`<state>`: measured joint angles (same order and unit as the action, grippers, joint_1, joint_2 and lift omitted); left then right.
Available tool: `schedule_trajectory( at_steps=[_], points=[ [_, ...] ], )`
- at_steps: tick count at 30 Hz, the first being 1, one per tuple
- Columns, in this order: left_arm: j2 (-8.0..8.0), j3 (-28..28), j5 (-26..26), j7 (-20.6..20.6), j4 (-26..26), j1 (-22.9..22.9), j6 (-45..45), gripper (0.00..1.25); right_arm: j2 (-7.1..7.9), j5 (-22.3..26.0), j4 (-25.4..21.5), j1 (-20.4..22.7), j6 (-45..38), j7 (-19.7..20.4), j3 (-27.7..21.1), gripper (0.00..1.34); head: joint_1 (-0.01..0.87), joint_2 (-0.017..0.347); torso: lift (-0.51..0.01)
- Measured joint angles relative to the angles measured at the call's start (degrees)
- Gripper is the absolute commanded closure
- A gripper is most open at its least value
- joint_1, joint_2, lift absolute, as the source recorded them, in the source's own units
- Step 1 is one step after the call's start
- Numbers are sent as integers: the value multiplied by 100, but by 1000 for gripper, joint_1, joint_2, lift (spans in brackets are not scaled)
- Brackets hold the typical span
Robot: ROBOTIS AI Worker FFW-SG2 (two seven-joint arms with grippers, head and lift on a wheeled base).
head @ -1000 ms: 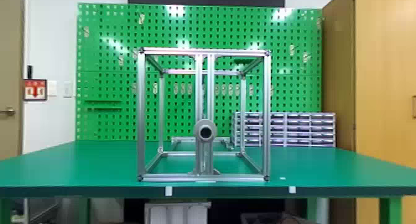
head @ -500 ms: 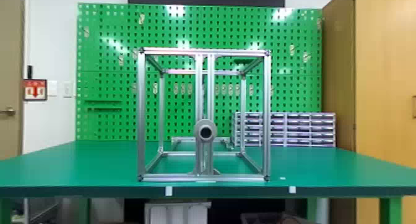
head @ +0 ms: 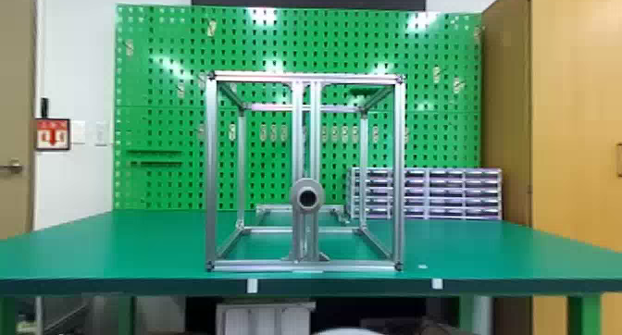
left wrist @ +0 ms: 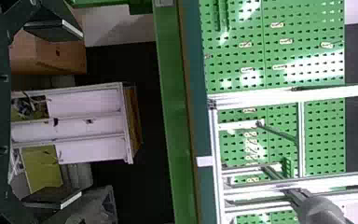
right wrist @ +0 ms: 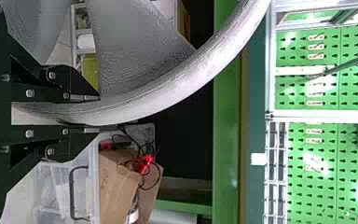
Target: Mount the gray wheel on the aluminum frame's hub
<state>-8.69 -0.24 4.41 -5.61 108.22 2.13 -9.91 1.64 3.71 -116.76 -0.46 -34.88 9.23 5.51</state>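
The gray wheel [right wrist: 182, 84], clamped by the right end effector [right wrist: 99, 113], is newly edging into the head view's bottom, likely rising toward the bare hub [head: 307, 197]; the left end effector [left wrist: 80, 114] is gaping wide.

There is one wheel [right wrist: 205, 65], one frame [head: 211, 172], one hub [head: 307, 197], one pegboard [head: 162, 93], one table [head: 139, 246] and two white tabs [head: 252, 285].

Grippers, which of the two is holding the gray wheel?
The right gripper: its fingers are closed on the rim of the gray wheel, whereas the left gripper is wide open with nothing between its fingers.
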Motion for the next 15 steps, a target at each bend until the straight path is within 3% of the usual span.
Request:
schedule_trajectory(
  at_steps=[15],
  points=[
    [-3, -119, 418, 176, 750, -779, -1473, 119, 46, 323, -719, -1072, -1631, 101, 182, 1187, -5, 6, -499]
  ],
)
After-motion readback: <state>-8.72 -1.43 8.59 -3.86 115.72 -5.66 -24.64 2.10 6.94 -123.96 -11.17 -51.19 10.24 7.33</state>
